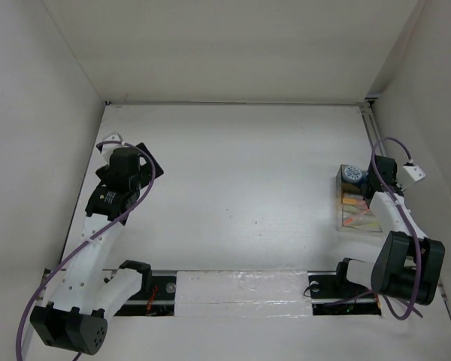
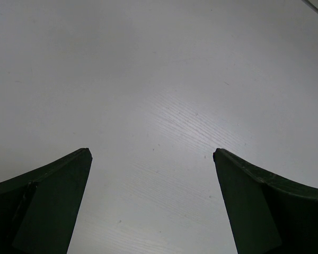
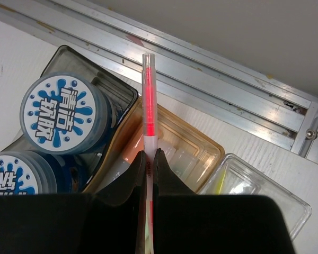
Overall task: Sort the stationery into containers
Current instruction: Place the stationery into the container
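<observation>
- The right gripper (image 3: 148,156) pinches a thin red-pink pen (image 3: 147,100) above the clear tray (image 3: 214,148), far right on the table (image 1: 248,173).
- Two blue-and-white tubs (image 3: 58,114) sit in its end compartment.
- The left gripper (image 2: 151,152) hangs over the table, jaws spread wide.

At right, a clear compartmented tray (image 3: 254,180) holds two blue-and-white tubs (image 3: 58,114), labels up, in its far end, with orange and yellow markers (image 1: 355,203) lying nearer. A thin red-pink pen (image 3: 147,95) is pinched just above it in the right gripper (image 3: 149,154).
</observation>
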You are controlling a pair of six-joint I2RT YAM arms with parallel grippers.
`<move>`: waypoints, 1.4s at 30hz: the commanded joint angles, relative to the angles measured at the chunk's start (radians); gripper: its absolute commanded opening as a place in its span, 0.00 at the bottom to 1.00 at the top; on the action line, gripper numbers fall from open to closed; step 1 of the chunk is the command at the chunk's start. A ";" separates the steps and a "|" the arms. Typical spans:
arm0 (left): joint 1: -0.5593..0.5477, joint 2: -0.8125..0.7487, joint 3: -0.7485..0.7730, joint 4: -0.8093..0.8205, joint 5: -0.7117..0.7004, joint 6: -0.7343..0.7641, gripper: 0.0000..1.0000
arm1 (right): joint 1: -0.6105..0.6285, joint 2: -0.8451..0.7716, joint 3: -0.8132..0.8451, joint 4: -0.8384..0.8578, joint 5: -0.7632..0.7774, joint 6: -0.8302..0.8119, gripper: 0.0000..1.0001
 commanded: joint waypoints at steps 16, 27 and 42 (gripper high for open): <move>-0.004 -0.025 0.020 0.030 0.006 0.022 1.00 | 0.022 -0.076 0.034 -0.091 0.093 0.079 0.00; -0.004 -0.025 0.020 0.030 0.006 0.022 1.00 | 0.013 -0.029 0.061 -0.091 0.097 0.089 0.00; -0.004 -0.025 0.020 0.030 0.006 0.022 1.00 | 0.013 0.000 0.130 -0.054 0.042 0.002 0.00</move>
